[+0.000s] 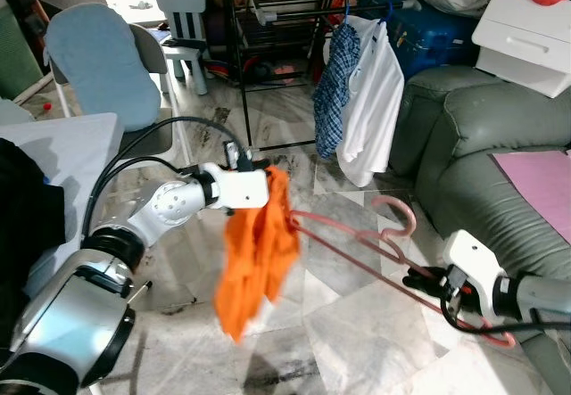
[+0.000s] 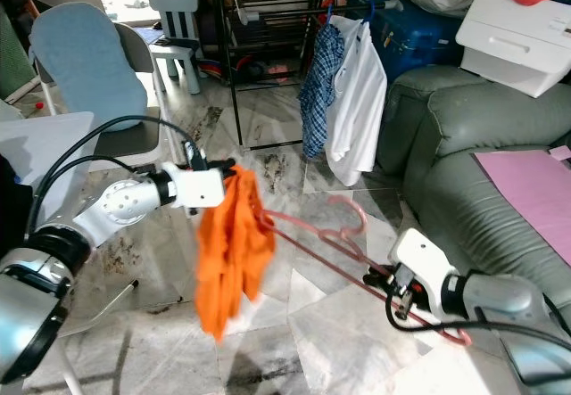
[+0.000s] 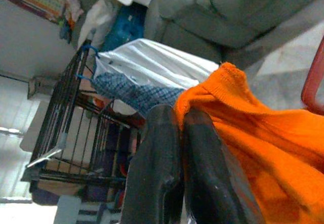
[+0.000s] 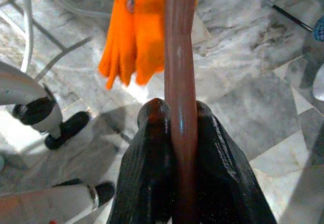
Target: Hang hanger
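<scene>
Right gripper (image 1: pixel 426 281): low at the right, near the camera, black fingers (image 4: pixel 223 168) clamped on the upper bar of the pink hanger, bar running between them.
Pink hanger (image 1: pixel 357 245): held out flat over the marble floor (image 1: pixel 357 324), hook (image 1: pixel 399 215) curling up near the sofa, far end tucked into the orange garment.
Left gripper (image 3: pixel 177 133): raised at centre-left, fingers (image 3: pixel 157 173) pressed together, pinching the top edge of the orange garment.
Orange garment (image 1: pixel 257 254): hanging limp from the left gripper, upper part touching the hanger's end, lower part dangling free above the floor.
Grey sofa (image 1: pixel 473 145): at the right, pink sheet (image 1: pixel 540 181) lying on its seat.
Grey chair (image 1: pixel 103 65): beyond the left arm, blue cover over its back.
Drying rack (image 1: pixel 285 20): dark frame further back, white shirt (image 1: pixel 375 110) and blue checked shirt (image 1: pixel 337 92) hanging side by side from its right end, touching.
White child's chair (image 1: pixel 183 20): far back, left of the rack.
White drawer unit (image 1: pixel 526 29): far right, behind the sofa.
</scene>
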Controlling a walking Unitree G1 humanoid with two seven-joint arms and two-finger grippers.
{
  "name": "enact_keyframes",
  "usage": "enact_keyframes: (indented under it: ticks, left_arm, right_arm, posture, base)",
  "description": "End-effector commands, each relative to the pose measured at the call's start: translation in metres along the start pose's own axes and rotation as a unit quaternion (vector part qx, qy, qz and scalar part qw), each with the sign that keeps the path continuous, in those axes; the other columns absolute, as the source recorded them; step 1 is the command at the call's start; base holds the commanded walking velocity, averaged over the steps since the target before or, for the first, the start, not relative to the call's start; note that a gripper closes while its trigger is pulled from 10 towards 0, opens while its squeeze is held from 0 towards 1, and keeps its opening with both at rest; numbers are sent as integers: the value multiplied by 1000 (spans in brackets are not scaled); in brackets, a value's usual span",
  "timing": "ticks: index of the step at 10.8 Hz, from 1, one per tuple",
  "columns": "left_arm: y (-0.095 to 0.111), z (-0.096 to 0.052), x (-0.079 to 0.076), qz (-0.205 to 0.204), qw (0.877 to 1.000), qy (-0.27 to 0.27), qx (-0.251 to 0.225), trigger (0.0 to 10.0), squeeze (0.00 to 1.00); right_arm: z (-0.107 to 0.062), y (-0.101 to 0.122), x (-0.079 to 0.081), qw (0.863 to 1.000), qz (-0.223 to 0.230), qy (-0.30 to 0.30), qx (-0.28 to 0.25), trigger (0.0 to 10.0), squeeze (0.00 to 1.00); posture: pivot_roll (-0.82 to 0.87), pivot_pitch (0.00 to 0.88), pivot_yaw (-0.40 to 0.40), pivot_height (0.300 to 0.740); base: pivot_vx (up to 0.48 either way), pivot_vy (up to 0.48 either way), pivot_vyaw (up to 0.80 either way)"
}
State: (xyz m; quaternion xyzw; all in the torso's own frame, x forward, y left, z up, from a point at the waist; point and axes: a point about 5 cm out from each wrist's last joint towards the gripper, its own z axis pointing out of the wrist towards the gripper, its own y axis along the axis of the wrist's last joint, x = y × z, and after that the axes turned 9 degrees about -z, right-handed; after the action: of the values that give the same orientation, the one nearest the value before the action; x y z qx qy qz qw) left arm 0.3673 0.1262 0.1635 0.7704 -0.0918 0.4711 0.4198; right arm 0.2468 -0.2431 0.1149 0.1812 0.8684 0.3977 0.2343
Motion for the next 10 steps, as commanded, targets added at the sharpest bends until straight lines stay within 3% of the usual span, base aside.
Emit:
enact_keyframes:
  ticks: [1, 2, 4, 6, 9, 10]
  left_arm:
    - [10, 2, 8, 3, 1000, 11, -27, 10000, 0]
    - [14, 3, 11, 3, 999, 15, -40, 10000, 0]
    - [32, 4, 27, -12, 995, 49, -89, 10000, 0]
    - [50, 5, 41, -57, 984, 90, -143, 10000, 0]
    - [64, 4, 40, -115, 970, 111, -185, 10000, 0]
    - [73, 6, 32, -120, 967, 98, -201, 10000, 0]
  right_arm:
    - [5, 0, 1, 1000, -4, 5, 0, 10000, 0]
    - [7, -2, 0, 1000, 1, -1, 4, 10000, 0]
    - [13, -17, 5, 998, 64, -15, 21, 10000, 0]
    - [19, -33, -1, 986, 147, -70, 41, 10000, 0]
    - [21, -43, -17, 964, 217, -139, 61, 10000, 0]
    - [25, -41, -23, 957, 233, -166, 52, 10000, 0]
  posture:
    - [-167, 0, 9, 740]
    - [-167, 0, 7, 740]
    - [-166, 0, 3, 740]
    - [-165, 3, -3, 740]
    - [-163, 3, -8, 740]
    - [-159, 1, -11, 740]
  base:
    - [0, 0, 0]
    - [0, 0, 0]
    - [0, 0, 0]
    - [0, 0, 0]
    - [0, 0, 0]
    - [0, 0, 0]
